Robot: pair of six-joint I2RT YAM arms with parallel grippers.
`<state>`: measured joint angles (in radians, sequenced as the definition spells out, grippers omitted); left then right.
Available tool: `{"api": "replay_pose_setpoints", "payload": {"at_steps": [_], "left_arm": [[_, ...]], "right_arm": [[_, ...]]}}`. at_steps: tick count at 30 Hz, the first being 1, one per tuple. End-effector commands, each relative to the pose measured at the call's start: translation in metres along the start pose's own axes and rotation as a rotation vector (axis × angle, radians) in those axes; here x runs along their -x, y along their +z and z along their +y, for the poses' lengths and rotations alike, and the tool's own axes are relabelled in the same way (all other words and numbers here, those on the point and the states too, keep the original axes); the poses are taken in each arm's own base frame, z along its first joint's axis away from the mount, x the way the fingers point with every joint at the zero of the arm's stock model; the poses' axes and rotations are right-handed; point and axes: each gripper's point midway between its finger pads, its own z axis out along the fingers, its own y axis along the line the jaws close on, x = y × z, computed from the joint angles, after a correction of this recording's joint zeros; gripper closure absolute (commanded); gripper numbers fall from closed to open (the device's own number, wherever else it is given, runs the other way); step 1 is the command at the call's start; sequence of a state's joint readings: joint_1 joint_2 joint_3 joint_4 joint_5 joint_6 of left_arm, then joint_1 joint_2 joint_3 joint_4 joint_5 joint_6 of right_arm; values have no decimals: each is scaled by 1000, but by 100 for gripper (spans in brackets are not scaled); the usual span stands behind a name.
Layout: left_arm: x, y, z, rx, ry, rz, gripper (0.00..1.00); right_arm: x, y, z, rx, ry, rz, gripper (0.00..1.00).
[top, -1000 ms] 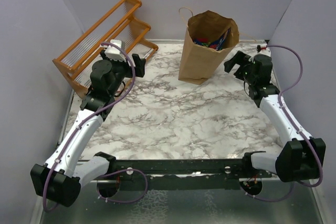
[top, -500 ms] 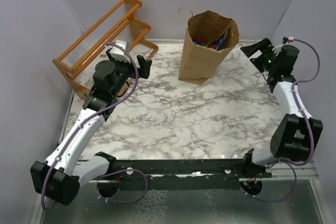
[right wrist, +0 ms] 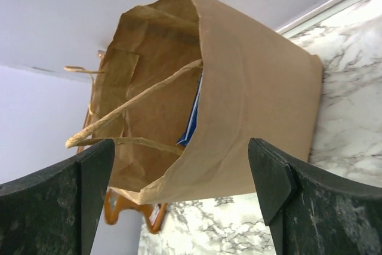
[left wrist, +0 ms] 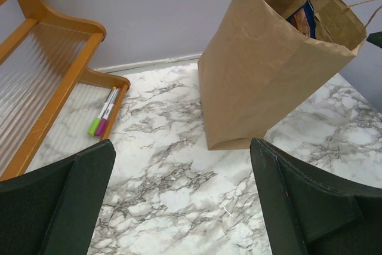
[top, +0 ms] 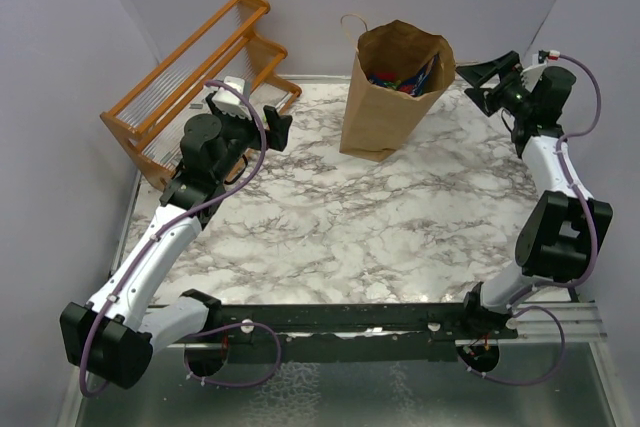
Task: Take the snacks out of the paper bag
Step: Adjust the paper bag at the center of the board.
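"Is there any writing you can go by here?"

"No, nothing you could read. The paper bag [left wrist: 262,82] shows you plain brown sides in every view. The snacks [top: 397,80] inside it are too small for their print to come out. You'll see two markers [left wrist: 102,119] at the foot of the rack [left wrist: 64,88], their lettering too blurred."

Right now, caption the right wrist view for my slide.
Open right gripper faces the mouth of the paper bag, a blue snack packet showing inside behind the twisted handle.
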<state>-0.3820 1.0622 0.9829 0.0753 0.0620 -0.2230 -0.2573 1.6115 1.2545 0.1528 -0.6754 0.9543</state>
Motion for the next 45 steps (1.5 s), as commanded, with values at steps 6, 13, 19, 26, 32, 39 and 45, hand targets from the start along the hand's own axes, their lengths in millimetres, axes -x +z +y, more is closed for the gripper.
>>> {"api": "replay_pose_setpoints", "payload": {"at_steps": [6, 13, 19, 26, 32, 39, 45], "left_arm": [[2, 2, -10, -46, -5, -13, 1], [3, 1, -13, -59, -9, -14, 1], [3, 1, -13, -61, -7, -14, 1], [4, 0, -9, -38, 4, -20, 1], [3, 0, -9, -41, 3, -17, 1], [1, 1, -7, -31, 2, -13, 1], [-3, 4, -7, -27, 2, 0, 1]], "right_arm": [[-13, -16, 16, 57, 30, 27, 8], [-14, -38, 15, -2, -92, -33, 8], [5, -33, 36, 72, -87, -85, 12], [4, -19, 53, 266, 22, -44, 24], [18, -13, 53, 280, 26, -96, 29], [19, -2, 48, 318, 46, -75, 46], [21, 5, 41, 327, 73, -84, 50]]}}
